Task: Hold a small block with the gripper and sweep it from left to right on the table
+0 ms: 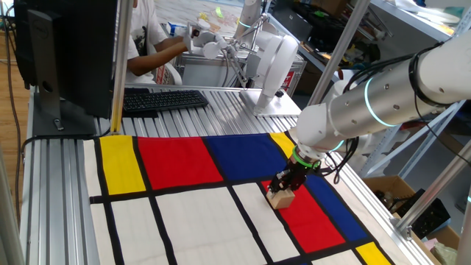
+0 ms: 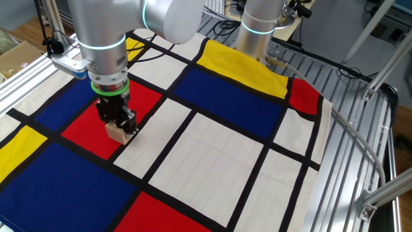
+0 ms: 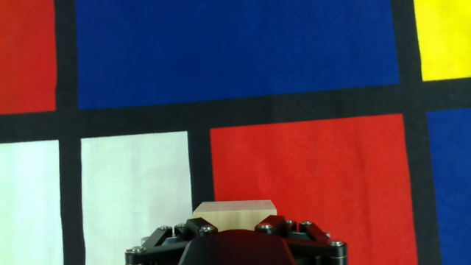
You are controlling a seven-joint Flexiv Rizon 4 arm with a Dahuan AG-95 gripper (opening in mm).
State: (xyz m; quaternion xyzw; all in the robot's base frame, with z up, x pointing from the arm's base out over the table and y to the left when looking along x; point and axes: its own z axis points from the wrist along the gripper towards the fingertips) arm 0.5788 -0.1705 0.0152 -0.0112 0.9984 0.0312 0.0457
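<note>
The small block [image 1: 280, 199] is a light-tan wooden cube held in my black gripper [image 1: 284, 190], which is shut on it. The block rests on the table's cloth [image 1: 191, 213], at the black line between a white rectangle and a red one. In the other fixed view the gripper [image 2: 120, 125] with its green ring grips the block [image 2: 117, 133] at the red rectangle's edge. In the hand view the block [image 3: 233, 213] shows just above the gripper body [image 3: 234, 234], over the black line between white and red.
A black keyboard [image 1: 160, 99] and a monitor [image 1: 65, 51] stand at the back of the table. My white arm's base [image 2: 260, 29] stands at the cloth's edge. A person [image 1: 151, 40] works behind the table. Aluminium rails [image 1: 51, 199] border the cloth.
</note>
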